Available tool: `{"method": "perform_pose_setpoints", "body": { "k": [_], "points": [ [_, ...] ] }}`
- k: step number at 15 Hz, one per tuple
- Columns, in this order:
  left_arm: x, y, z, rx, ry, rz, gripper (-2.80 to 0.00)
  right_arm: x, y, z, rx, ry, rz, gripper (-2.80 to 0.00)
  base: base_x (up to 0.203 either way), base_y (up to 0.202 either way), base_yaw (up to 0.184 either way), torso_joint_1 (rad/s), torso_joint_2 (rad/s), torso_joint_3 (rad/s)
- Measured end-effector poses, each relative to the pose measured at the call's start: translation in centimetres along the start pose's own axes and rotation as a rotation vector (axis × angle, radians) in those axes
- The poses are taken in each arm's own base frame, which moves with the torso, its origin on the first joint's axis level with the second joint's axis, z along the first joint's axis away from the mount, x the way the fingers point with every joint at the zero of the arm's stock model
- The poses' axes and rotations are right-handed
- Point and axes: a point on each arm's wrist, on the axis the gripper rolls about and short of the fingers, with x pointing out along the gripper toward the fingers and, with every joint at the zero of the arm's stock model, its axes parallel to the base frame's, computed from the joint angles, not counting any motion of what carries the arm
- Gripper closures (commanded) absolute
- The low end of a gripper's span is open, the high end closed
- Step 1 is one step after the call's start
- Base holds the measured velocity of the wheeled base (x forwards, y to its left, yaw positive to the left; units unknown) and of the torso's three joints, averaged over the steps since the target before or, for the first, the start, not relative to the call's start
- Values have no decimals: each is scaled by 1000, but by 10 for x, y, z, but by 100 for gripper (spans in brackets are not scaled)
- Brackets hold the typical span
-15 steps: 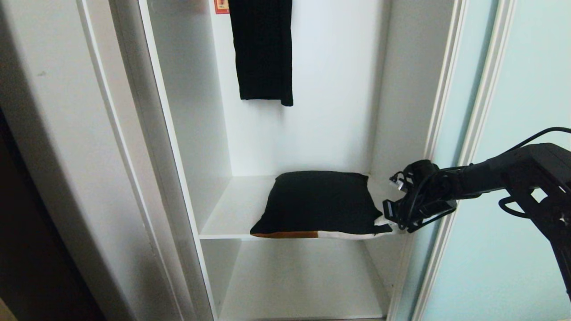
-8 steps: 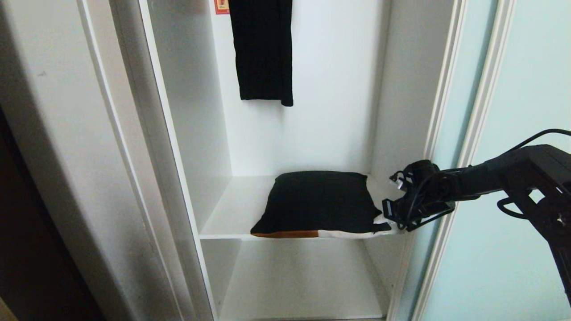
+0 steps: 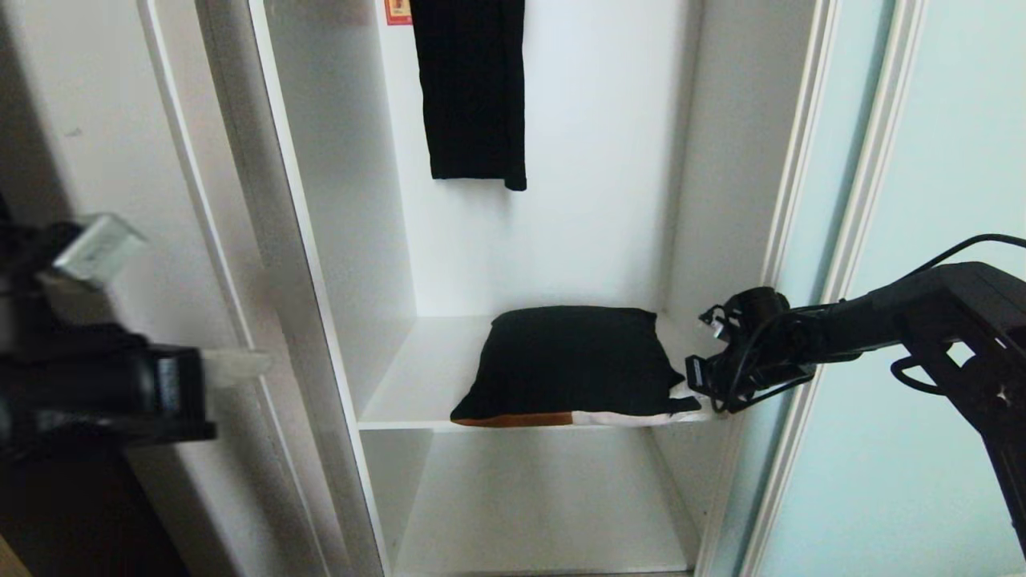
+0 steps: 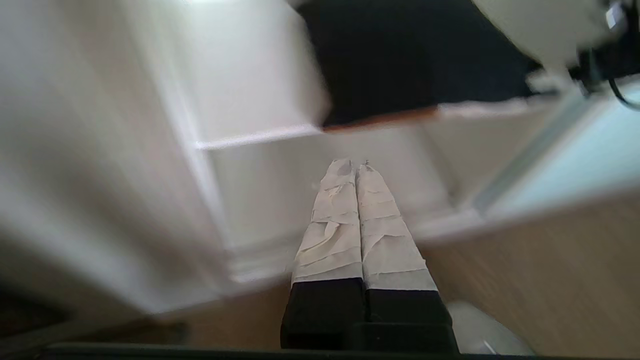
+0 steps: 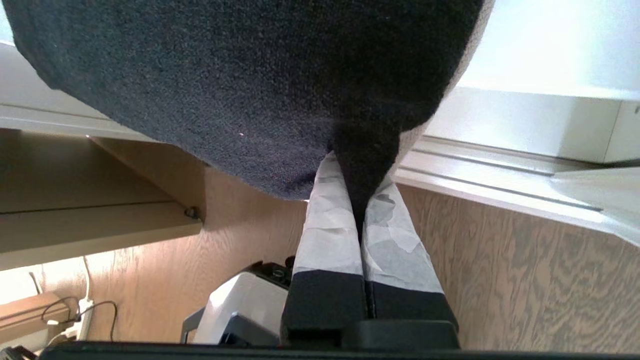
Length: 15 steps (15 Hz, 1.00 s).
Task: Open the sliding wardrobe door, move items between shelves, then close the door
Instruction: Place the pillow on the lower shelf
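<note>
Pinching the near right corner of the black cushion (image 3: 573,361), the right gripper (image 5: 364,200) has its fingers closed tight on the fabric, a grip fit for dragging it off the upper shelf (image 3: 425,377) toward the lower shelf (image 3: 537,513). The left gripper (image 4: 356,167), fingers pressed together and empty, hangs outside the wardrobe. The sliding wardrobe door (image 3: 922,240) stands open at the right (giving access).

matt cloth cushion (image 3: 573,361), smooth white shelf (image 3: 421,377)
</note>
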Motion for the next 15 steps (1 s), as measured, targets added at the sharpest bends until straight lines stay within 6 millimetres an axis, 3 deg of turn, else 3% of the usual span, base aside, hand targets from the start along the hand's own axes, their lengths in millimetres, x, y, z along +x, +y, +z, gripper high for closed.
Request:
{"method": "perform_pose_setpoints", "body": {
  "k": [4,7,12,15],
  "points": [
    [112,2,11,-63,181,-130,0,1,-1,0,-12,-22,9,0,0,0,0,0,0,0],
    [184,7,2,-152,279,-161,0,4,-3,-1,-25,-42,38,0,0,0,0,0,0,0],
    [272,22,-33,-288,389,-134,0,3,-17,-3,-13,-61,58,0,0,0,0,0,0,0],
    [305,32,-51,-292,421,-117,0,3,-21,-3,-7,-57,74,0,0,0,0,0,0,0]
  ]
}}
